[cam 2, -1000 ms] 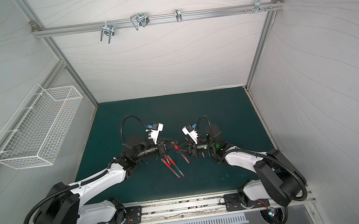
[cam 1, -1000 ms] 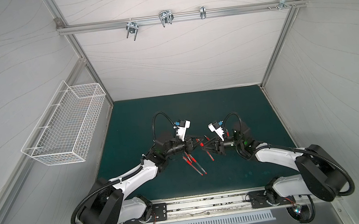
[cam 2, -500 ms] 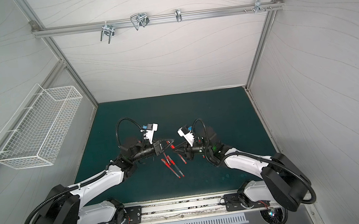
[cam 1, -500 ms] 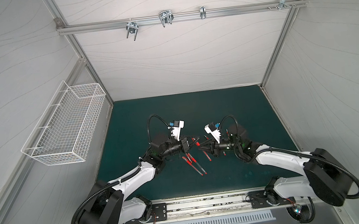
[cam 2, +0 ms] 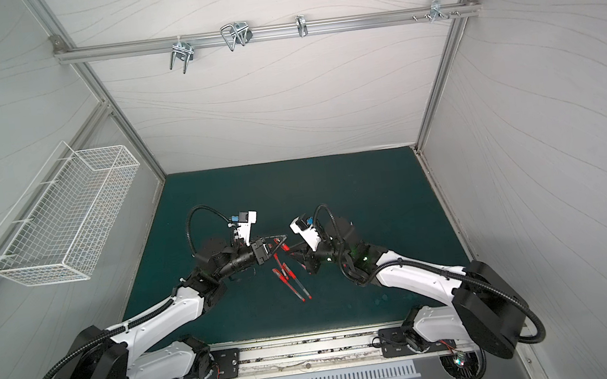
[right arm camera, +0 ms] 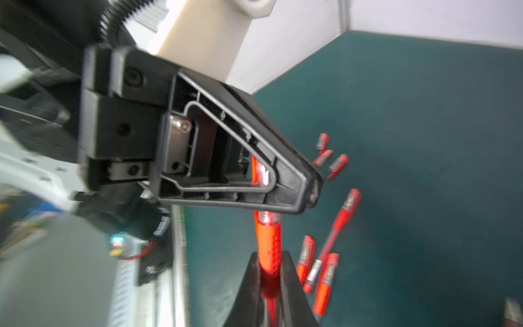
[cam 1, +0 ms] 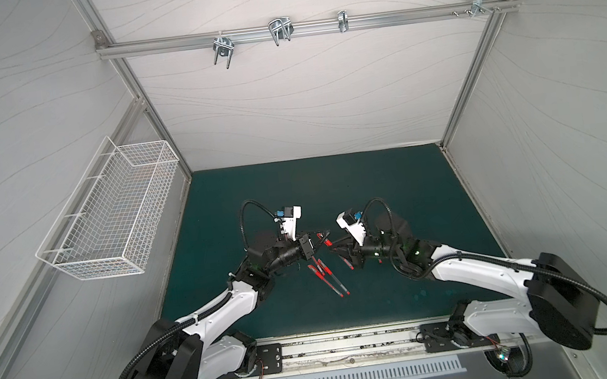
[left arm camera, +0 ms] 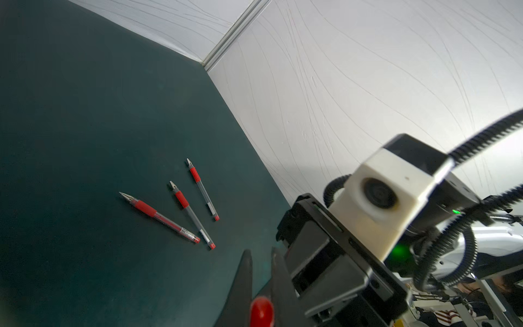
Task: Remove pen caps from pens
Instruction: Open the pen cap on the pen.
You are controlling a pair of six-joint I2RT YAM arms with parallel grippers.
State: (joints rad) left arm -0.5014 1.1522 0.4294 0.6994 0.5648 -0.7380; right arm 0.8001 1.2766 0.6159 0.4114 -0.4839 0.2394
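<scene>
**Both pincers clamped on one pen above the mat**

White panelled walls box in the dark green worktop, with a wire basket hung on the wall by my left arm and a metal rail with hooks across the back.

I have the two arms meeting over the middle of the mat. My left pincer and right pincer point at each other, tips nearly touching, raised off the surface in both top views. Through the right wrist camera I see the right pincer pressed together on the red grip section of a held pen, which runs straight into the left pincer's black frame, where it is pinched too; how far the cap reaches inside that frame I cannot tell. From the left wrist camera the left pincer is closed on a rounded red end.

On the worktop just below the pincers lie three uncapped pens, tips bare, close together and fanned, two of them nearly touching at their back ends. The right wrist view, somewhat blurred, shows three loose pen caps grouped on the mat beyond the left pincer, and several capped pens lying beside the right pincer.
</scene>
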